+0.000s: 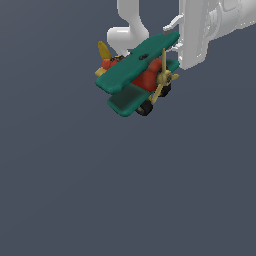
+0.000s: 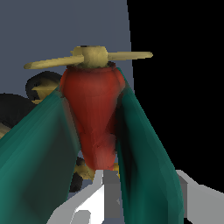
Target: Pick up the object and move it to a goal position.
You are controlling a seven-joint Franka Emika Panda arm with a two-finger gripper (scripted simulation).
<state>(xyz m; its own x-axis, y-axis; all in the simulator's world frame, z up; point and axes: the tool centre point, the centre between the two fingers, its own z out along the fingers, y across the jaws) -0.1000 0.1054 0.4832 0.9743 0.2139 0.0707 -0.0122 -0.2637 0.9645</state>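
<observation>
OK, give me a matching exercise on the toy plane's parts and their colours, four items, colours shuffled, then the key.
Parts of the toy biplane:
1. wings
2. body
3. propeller
4. wheels

Colours:
A. black
B. yellow
C. teal-green
D. red

Pairs: 1-C, 2-D, 3-B, 4-A
</observation>
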